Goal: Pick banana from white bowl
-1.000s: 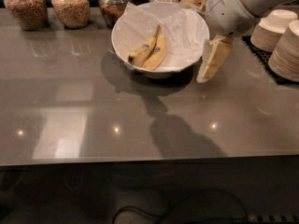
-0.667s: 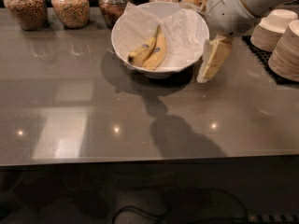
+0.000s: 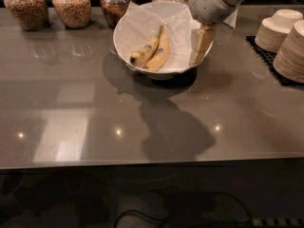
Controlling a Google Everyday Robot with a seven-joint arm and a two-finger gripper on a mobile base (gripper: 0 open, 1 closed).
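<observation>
Grey, glossy table [image 3: 71, 103] carries all items in my working area. On it, towards the back, stands the large round white bowl lined with crinkled white paper [image 3: 121, 39]. Two stacks of small cream bowls [image 3: 287, 42] sit at the camera's right edge, and four glass jars of brown dry goods [image 3: 71, 4] line the rear. None of these bear on the task.

The cream-coloured two-finger end effector [image 3: 201, 44] hangs from the white arm at the bowl's camera-right rim, just beside the paper lining and apart from the fruit. It is open; I see nothing in its grasp.

The target, a slim yellow banana with a darkened end and a small dark sticker [image 3: 144, 52], lies inside the bowl, touching a plumper yellow banana [image 3: 161, 55] on its camera-right side.

Step in hand, by my judgement: approach, with the grasp not yet made. The next move calls for:
1. Carrying the end effector across the rim and past the plumper fruit.
2. Aligning it across the slim banana's length.
3. Descending without snagging the paper.
</observation>
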